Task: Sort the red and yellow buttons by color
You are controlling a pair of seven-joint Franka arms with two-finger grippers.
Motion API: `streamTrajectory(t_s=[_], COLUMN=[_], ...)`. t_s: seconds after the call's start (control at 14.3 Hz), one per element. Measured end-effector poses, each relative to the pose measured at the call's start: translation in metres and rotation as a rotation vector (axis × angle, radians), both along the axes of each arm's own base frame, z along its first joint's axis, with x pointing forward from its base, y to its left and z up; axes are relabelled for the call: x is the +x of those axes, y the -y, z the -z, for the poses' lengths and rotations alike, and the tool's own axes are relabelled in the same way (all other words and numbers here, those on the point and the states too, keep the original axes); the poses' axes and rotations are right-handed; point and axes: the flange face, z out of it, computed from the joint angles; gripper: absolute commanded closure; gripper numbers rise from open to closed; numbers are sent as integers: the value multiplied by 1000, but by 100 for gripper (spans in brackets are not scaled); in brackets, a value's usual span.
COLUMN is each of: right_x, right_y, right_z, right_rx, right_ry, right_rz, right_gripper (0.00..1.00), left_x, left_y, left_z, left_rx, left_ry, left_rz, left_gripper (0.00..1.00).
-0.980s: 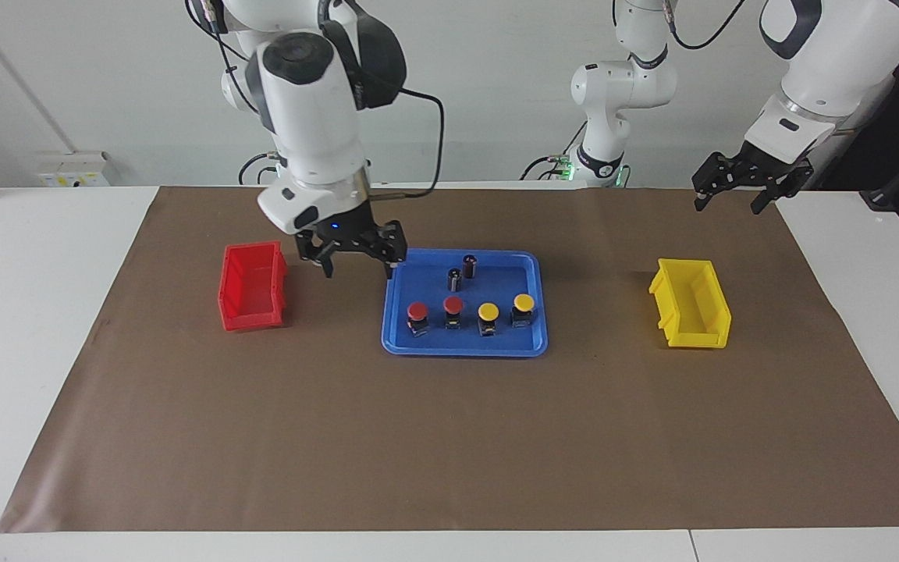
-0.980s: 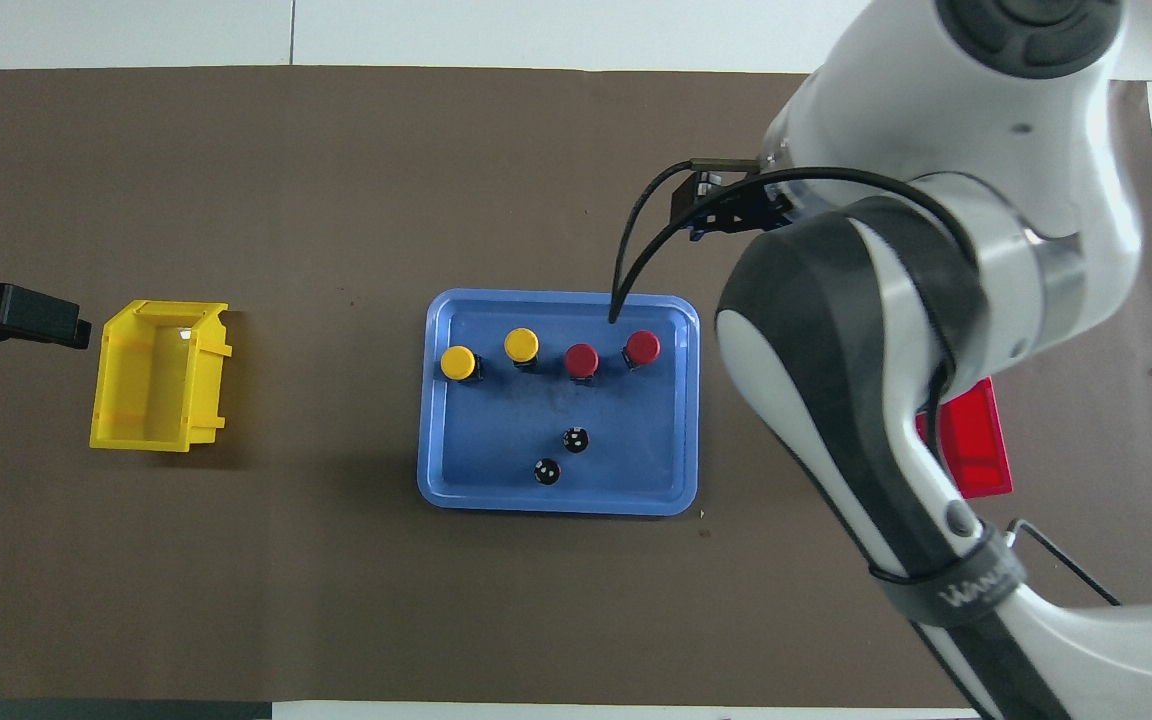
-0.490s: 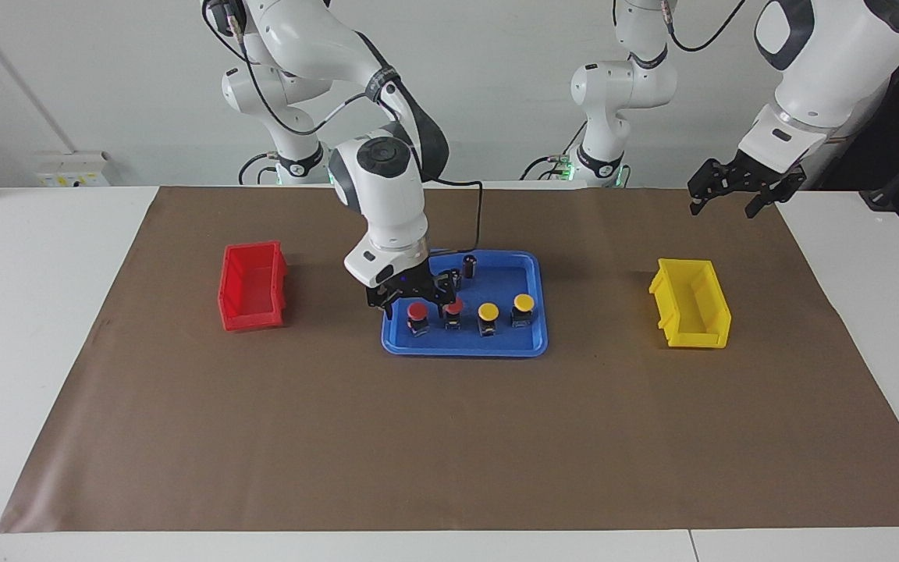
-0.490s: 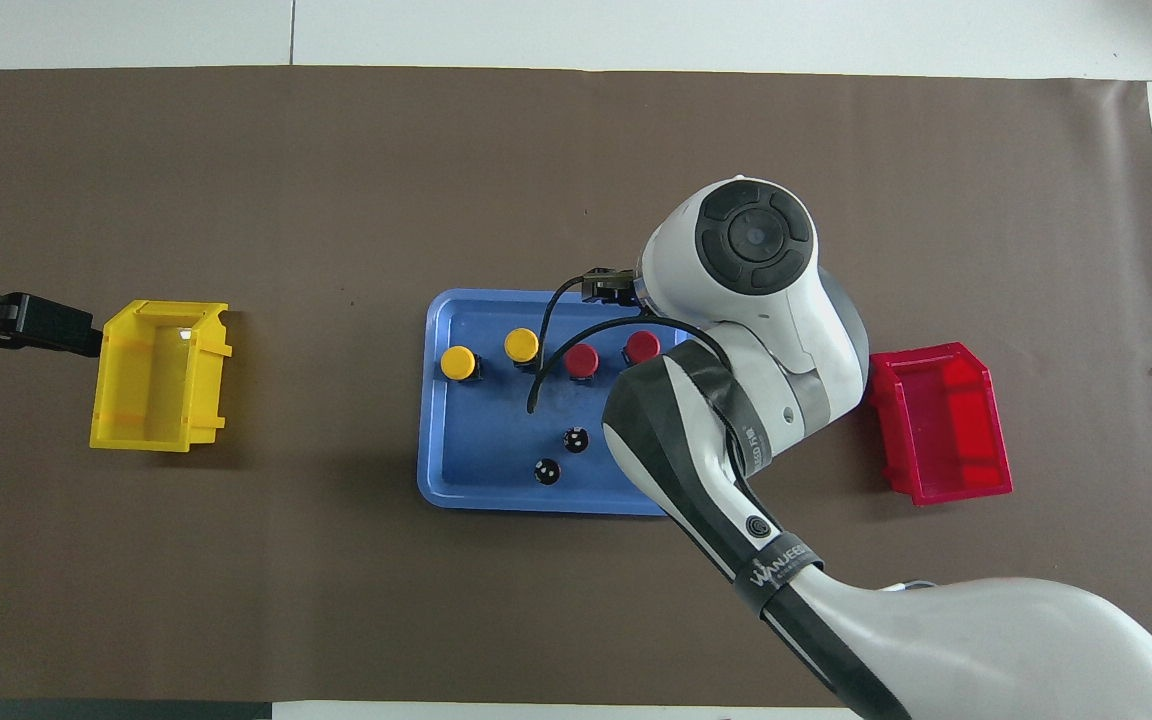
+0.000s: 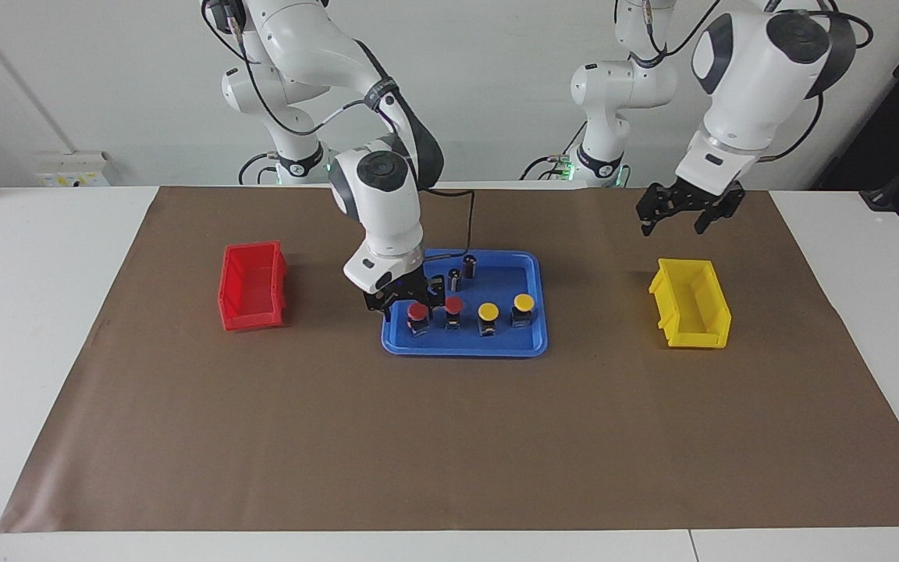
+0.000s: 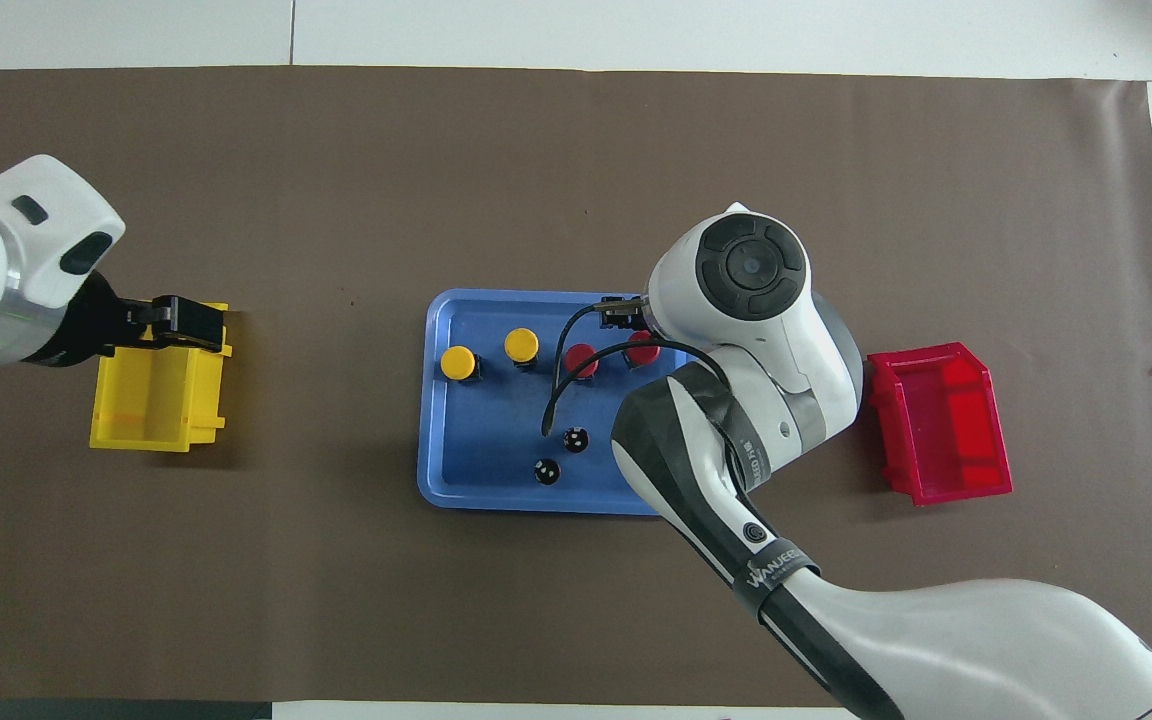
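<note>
A: Blue plastic tray (image 5: 531, 343), glossy, rounded corners. Four domed caps on boxy black bases line its edge farthest from the robots: red buttons (image 5: 417, 311) toward the red bin (image 5: 252, 286), yellow buttons (image 5: 488, 311) toward the yellow bin (image 5: 691, 304).

B: Right gripper (image 5: 410, 305) still above the end red cap, coming down; no grip yet. Left gripper (image 5: 682, 218) spread wide, over the brown paper beside the yellow bin.

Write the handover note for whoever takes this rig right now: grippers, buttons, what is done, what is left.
Right gripper: open above the blue tray, coming down toward the red button at the red bin's end of the row; no grip yet.
Left gripper: open, empty, up over the mat beside the yellow bin.
Buttons: all four in the tray, in one row: the second red button, then two yellow buttons.
Done: nothing sorted; red bin and yellow bin both empty.
Left: two reds to the red bin, two yellows to the yellow bin.
</note>
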Motion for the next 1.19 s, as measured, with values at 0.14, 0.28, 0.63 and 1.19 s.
streamTrajectory(t_s=[0.14, 0.28, 0.63, 1.19], right_x=[-6, -12, -17, -23], right_y=[-3, -12, -14, -12], right_z=[8, 11, 15, 23], right_rx=[1, 1, -2, -12], right_ry=[2, 1, -5, -21], right_rz=[-13, -29, -36, -38], right_gripper=[31, 32, 36, 63], left_x=[-8, -18, -15, -13], left_y=[37, 72, 119, 153], left_z=[27, 58, 110, 169], left_rx=[-2, -5, -46, -75], left_ry=[22, 21, 13, 1], left_rz=[-27, -45, -80, -116], left_gripper=[0, 0, 0, 0])
